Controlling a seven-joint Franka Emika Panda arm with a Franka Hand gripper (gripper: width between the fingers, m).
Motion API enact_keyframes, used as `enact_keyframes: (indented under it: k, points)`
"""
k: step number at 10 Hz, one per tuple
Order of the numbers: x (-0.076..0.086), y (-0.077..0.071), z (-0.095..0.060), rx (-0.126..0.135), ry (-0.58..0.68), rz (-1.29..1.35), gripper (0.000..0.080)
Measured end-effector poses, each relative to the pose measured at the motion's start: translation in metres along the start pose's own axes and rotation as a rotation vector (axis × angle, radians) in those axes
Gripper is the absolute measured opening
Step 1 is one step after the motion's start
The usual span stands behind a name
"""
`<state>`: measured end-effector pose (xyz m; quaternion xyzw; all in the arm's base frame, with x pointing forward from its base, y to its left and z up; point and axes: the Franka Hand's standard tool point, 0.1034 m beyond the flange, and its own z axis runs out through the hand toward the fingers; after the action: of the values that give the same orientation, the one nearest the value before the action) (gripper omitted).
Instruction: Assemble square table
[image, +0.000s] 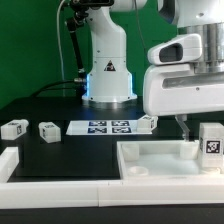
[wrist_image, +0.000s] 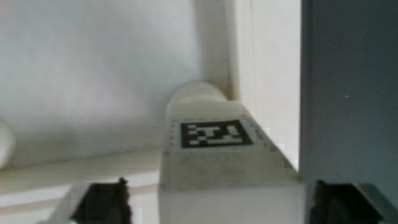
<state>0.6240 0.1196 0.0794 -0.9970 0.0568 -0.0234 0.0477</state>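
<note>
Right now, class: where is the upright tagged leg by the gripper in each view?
Exterior view: the leg stands at the exterior view's right, by the tabletop.
Wrist view: the leg sits between the fingers.
Shared landmark: the leg's black-and-white tag.

The exterior camera is sitting low and close at the worktop (image: 60, 145) edge, facing the robot base (image: 107, 70). The wrist camera is looking closely at a tagged leg (wrist_image: 222, 150) by the tabletop (wrist_image: 89, 90) rim; both views are sharing that spot.
</note>
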Motion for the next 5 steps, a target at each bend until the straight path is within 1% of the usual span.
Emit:
enact_keyframes:
  k: [1, 2, 5]
  points:
    - [-0.0002, -0.0004, 0.0002, 0.001, 0.000, 0.098, 0.0353]
    - [0.0001, 0.0014, 0.0003, -0.002, 0.000, 0.135, 0.0291]
    - [0.0000, 0.0018, 0.0007, -0.002, 0.000, 0.329, 0.0291]
